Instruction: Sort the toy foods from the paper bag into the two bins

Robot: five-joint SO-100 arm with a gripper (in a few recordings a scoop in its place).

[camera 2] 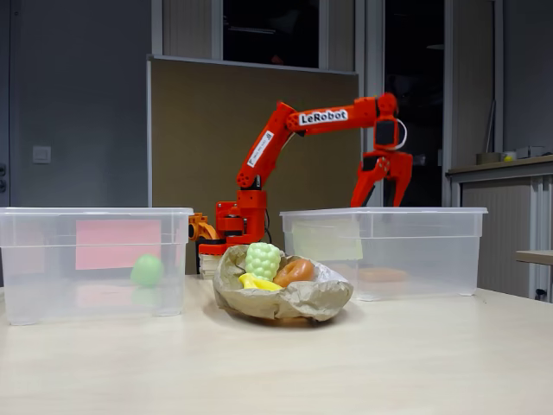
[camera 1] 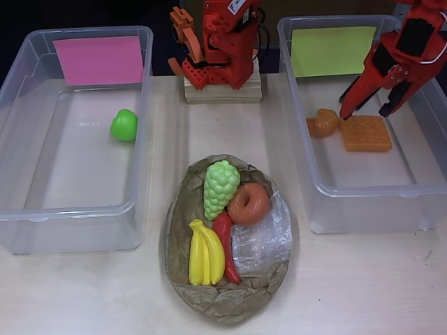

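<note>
Your gripper (camera 1: 367, 109) hung above the right bin (camera 1: 419, 188), the one with the yellow-green label (camera 1: 332, 50), its two fingers spread apart and holding nothing, with the tips high above the waffle (camera 1: 366, 133). The croissant (camera 1: 323, 123) lay just left of the waffle on that bin's floor. In the left bin (camera 1: 70, 216), under the pink label (camera 1: 99, 60), you had the green apple (camera 1: 124, 125) lying alone. The paper bag (camera 1: 223, 300) sat on the table (camera 1: 363, 286) between the bins, nearer the front, and it held the grapes (camera 1: 220, 187), the donut (camera 1: 248, 204), the bananas (camera 1: 205, 255) and the chili (camera 1: 225, 244), beside its clear plastic patch (camera 1: 264, 237).
</note>
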